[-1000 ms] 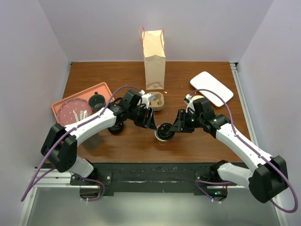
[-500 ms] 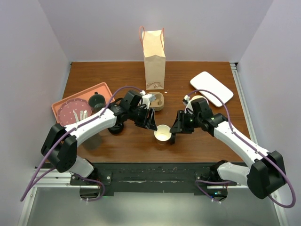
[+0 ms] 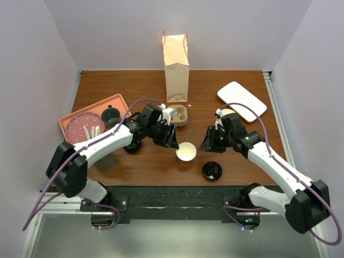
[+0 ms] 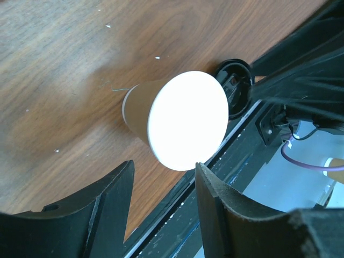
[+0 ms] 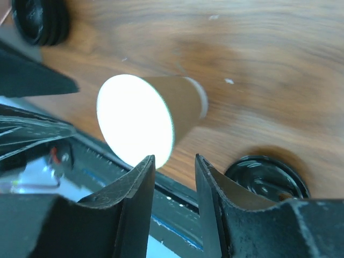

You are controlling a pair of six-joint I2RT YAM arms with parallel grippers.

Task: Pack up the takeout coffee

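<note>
top / bag print: paper bag [image 3: 176, 64] stands upright at the far side of the table [image 3: 150, 166]. Small dark print low on its front is too small to read.
top / takeout coffee cup [image 3: 186, 151]: upright mid-table, mouth open, no lid on it, no writing visible.
top / black lid [image 3: 212, 171]: flat on the wood, nearer the arm bases than the cup and to its right, apart from it.
top / grippers: left gripper [image 3: 173, 141] sits just left of the cup and right gripper [image 3: 206, 144] just right of it. Contact can't be told from here.
top / rest: pink tray [image 3: 88, 106] at left holds a dotted plate [image 3: 83, 128] and a dark cup [image 3: 110, 114]. Brown cup carrier [image 3: 181, 114] is partly hidden by the left wrist. White tray [image 3: 242, 100] is far right.
left wrist / left fingers [image 4: 110, 199]: spread, only table in the gap. The cup is just past the tips; its rim meets one tip in the picture, touch unclear.
left wrist / cup: mouth blown out to plain white, inside unreadable, tan wall blank. The lid behind it is partly hidden.
right wrist / right fingers [image 5: 131, 204]: parted, narrow gap, nothing in it, cup beyond the tips.
right wrist / hidden: lid is partly covered by one finger. Black round item [image 5: 40, 21] is cut off at the corner, unidentifiable.
</note>
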